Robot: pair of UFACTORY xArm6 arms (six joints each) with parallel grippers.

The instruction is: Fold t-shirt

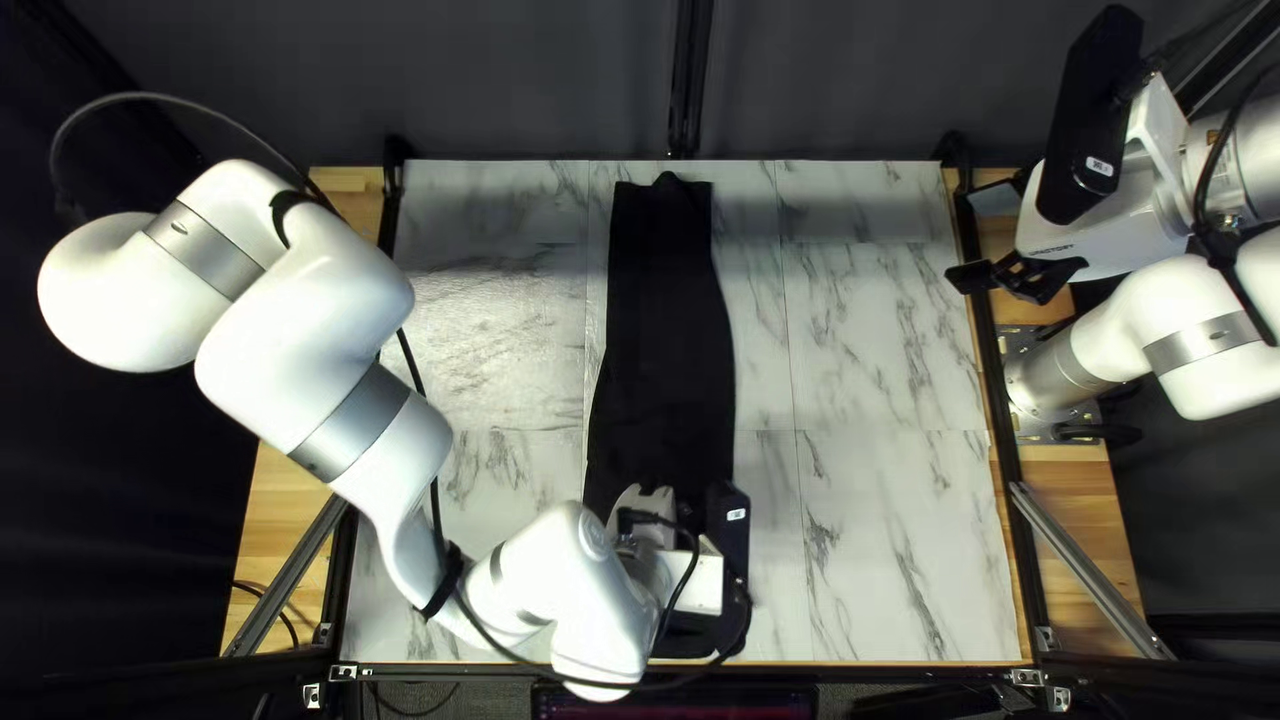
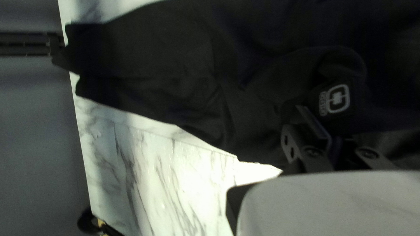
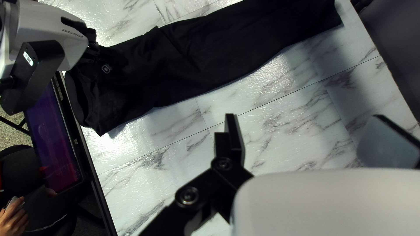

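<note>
From my seat at the controls, I have the black t-shirt [image 1: 667, 334] lying lengthwise across the middle of the bench [image 1: 880, 374], a long, narrow strip running from near the far edge down to the near edge. The bench top is pale with grey marble veining. At the far end, the cloth finishes in uneven lobes with a small peak of fabric between them. Toward the near end, it bunches into soft creases and a raised fold, and my right wrist view shows a rounded opening there. A small pale logo [image 2: 337, 99] sits on that near part.

My left arm [image 1: 387, 400] reaches across the bench's left side and bends in over the near end of the shirt. Its gripper, the left gripper [image 1: 694, 587], is down at the cloth right beside the logo; whether it is open or closed, or has hold of any fabric, I can't tell.

My right arm [image 1: 1207, 340] is at the right of the top left view, with the right gripper [image 1: 982, 238] up over the bench's right edge, well apart from the shirt. Its fingers [image 3: 234, 135] are spread wide, with marbled surface showing between them.

Past the near edge, the right wrist view catches a screen [image 3: 54, 140] and a person's hand [image 3: 14, 220]. A dark curtain [image 1: 520, 80] hangs behind the far edge.
</note>
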